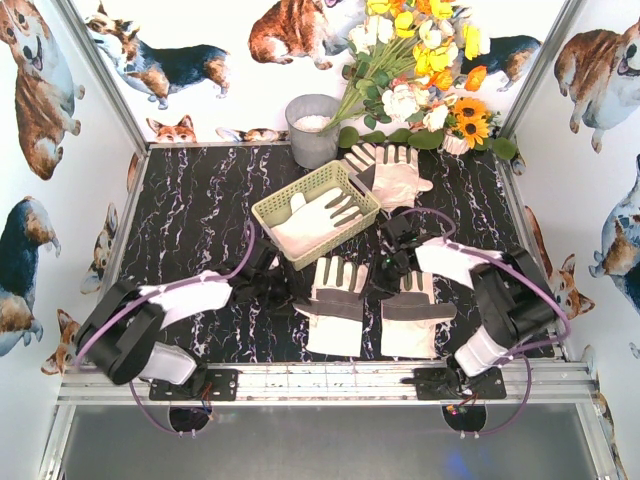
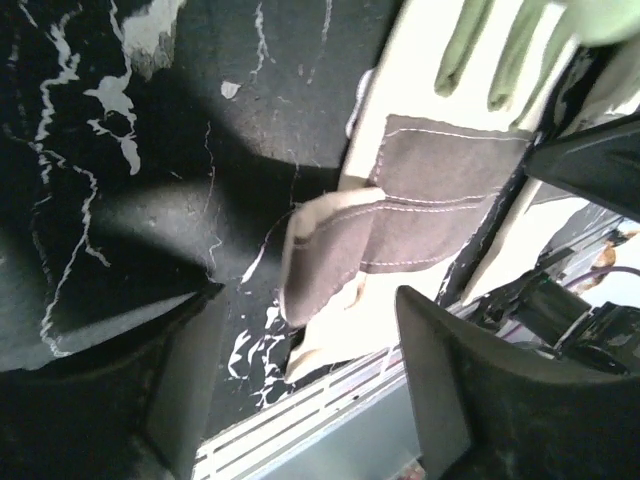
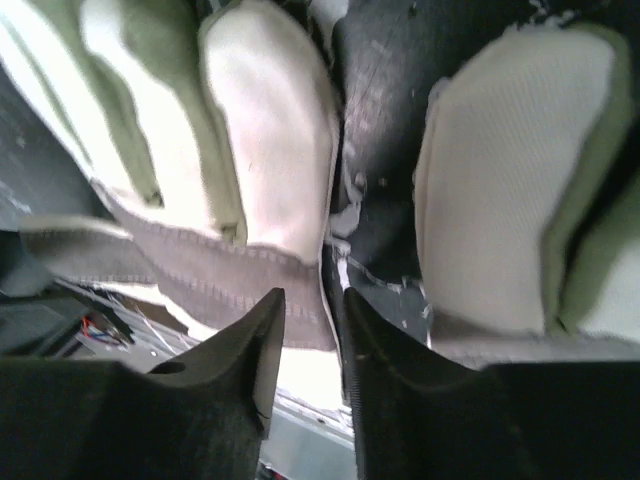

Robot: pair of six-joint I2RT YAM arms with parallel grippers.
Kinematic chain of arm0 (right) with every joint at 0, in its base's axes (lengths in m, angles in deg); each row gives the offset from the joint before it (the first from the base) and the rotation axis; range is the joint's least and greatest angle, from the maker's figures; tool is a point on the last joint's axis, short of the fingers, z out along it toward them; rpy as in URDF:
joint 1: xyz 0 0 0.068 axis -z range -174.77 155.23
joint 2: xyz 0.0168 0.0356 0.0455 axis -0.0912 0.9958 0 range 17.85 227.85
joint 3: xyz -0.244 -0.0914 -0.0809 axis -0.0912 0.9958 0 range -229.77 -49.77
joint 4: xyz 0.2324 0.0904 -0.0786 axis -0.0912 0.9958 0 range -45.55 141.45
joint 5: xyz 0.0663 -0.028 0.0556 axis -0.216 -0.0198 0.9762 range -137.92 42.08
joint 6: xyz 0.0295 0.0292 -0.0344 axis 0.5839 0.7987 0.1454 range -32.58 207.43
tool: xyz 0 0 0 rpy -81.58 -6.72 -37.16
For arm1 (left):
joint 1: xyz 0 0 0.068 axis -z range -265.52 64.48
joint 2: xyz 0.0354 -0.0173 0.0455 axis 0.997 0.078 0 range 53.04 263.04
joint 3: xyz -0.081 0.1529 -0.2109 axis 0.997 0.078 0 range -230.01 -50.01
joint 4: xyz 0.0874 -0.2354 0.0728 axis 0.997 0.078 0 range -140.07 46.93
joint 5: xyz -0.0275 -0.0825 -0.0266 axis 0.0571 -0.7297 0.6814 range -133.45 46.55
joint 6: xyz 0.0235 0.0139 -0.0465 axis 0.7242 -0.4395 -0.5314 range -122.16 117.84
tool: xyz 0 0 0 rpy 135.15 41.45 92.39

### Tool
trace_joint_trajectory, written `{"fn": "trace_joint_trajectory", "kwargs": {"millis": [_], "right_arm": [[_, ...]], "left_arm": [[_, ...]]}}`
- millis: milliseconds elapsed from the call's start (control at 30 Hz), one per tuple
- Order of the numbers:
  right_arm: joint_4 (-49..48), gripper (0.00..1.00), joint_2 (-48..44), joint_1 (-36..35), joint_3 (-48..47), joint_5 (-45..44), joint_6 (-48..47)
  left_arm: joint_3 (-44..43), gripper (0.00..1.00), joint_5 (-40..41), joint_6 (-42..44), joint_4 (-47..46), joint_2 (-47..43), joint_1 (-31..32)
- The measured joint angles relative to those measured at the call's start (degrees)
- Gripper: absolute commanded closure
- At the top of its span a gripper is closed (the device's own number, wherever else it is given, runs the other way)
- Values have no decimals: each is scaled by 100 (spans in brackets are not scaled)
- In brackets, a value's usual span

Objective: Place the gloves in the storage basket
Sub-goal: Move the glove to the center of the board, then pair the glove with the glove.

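One glove lay inside the basket, fingers pointing toward the far right corner. The basket sat skewed near the middle of the table. Two gloves with grey palms lay flat side by side on the table just in front of the basket, cuffs toward the arms: the left front glove and the right front glove. More gloves lay overlapping just beyond the basket's far right side.

The left gripper sat low over the table at the left edge of the left front glove. In the left wrist view its jaws were spread wide, and the glove's grey thumb lay folded on the table beyond the fingertips, apart from both.

The right gripper hung low between the two front gloves, at the right edge of the left one. In the right wrist view its jaws were nearly together, with only a thin slit between them, right above the grey band at the edge of one glove. A second glove lay beside it across a strip of bare table.

A grey bucket stood behind the basket, beside a bunch of flowers in the far right corner.
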Motion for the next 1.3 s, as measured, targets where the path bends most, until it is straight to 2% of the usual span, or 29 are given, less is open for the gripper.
{"fn": "trace_joint_trajectory", "kwargs": {"millis": [100, 233, 367, 567, 733, 833, 967, 1300], "right_arm": [[310, 53, -494, 138, 0, -13, -144], [719, 51, -1325, 584, 0, -11, -367], [1207, 49, -1696, 1272, 0, -195, -505], [1941, 44, -1786, 2352, 101, -798, -570], [2361, 37, -2511, 3110, 393, -1436, -299], [2459, 28, -3093, 3320, 616, -1910, 2], [2481, 29, -3316, 3386, 973, -2308, 264], [2050, 35, -2765, 3488, 1224, -2514, 605]], "left_arm": [[-105, 19, 236, 59, 380, -483, -9], [-422, 15, 494, 162, 850, -951, -22], [-986, 14, 693, 363, 1443, -960, -26], [-1886, 13, 1121, 647, 2076, -962, -28], [-2039, 13, 1362, 686, 2334, -1049, -28], [-2026, 13, 1453, 680, 2446, -1115, -28], [-1943, 13, 1519, 673, 2553, -1255, -28], [-1930, 13, 1606, 688, 2911, -1469, -28]]}}
